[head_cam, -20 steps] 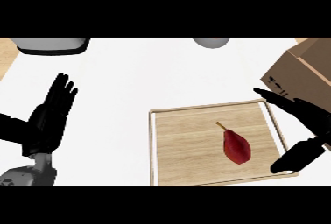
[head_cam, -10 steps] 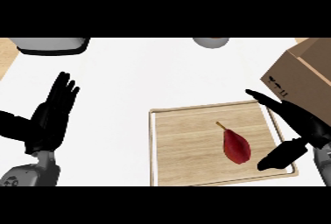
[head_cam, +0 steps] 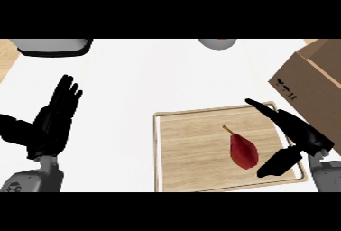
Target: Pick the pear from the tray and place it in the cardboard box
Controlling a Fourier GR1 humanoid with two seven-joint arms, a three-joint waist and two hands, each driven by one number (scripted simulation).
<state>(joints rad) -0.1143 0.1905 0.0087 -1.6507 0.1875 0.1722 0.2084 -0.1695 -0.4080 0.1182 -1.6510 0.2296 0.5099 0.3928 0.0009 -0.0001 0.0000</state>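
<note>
A dark red pear (head_cam: 244, 151) with a thin stem lies on its side on the wooden tray (head_cam: 193, 153), right of the tray's middle. My right hand (head_cam: 297, 135) is over the tray's right edge, open, fingers straight and pointing up-left, thumb (head_cam: 278, 162) spread just right of the pear; it does not hold the fruit. The cardboard box (head_cam: 316, 81) stands at the far right, behind that hand. My left hand (head_cam: 53, 118) rests open at the left, fingers up.
A grey bowl-like object (head_cam: 52, 46) sits at the back left and a small grey object (head_cam: 216, 43) at the back middle. A strip of wooden surface shows at the far left edge. White counter lies between my left hand and the tray.
My right hand has moved leftward over the tray's right edge, bringing its thumb close beside the pear. The pear, tray, box and left hand have stayed put.
</note>
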